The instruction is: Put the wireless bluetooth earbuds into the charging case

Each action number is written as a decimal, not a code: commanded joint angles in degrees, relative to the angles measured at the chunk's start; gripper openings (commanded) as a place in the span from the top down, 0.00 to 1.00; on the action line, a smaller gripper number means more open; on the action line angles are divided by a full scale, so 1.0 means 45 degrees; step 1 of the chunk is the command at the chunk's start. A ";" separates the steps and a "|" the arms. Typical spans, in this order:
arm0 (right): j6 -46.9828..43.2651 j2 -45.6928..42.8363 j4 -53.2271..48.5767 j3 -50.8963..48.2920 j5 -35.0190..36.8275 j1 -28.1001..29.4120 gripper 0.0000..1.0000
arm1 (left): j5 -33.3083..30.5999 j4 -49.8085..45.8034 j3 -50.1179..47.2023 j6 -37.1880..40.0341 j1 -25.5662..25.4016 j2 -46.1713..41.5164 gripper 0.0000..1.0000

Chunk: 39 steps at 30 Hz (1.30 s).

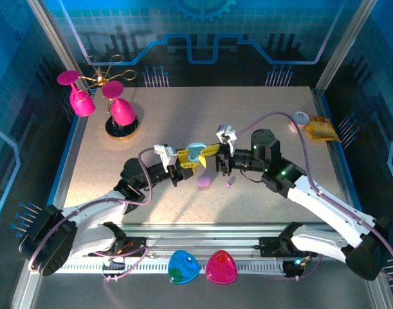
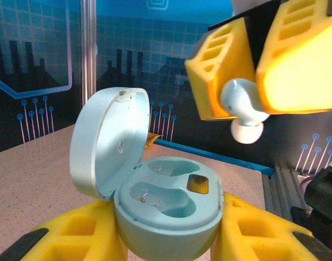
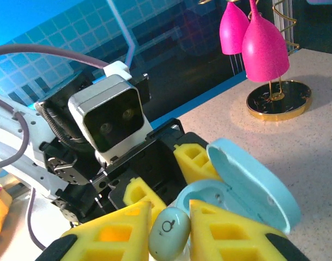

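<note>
The task is near its start: both hollows of the pale blue case (image 2: 171, 209) look empty. The left fingers (image 2: 95, 231) clench this smooth, pebble-shaped case, its lid open. The right fingers (image 2: 296, 60) grasp a glossy, stubby pale earbud (image 2: 243, 111) just above it. A purple case (image 1: 204, 182) and a tiny purple earbud (image 1: 229, 184) lie on the speckled worktop (image 1: 183, 122).

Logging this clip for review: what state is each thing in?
Blue case: lid open, both sockets empty, clamped in left hand.
Pale earbud: pinched in right hand above the case, not seated.
Purple case: lying free on the table.
Purple earbud: loose on the table beside it.
Pink goblets: upside down.
</note>
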 commanded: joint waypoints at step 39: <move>-0.1368 0.0240 -0.0317 0.0555 0.0957 0.0175 0.72 | 0.0358 0.0033 0.0489 -0.0626 -0.0076 -0.0825 0.79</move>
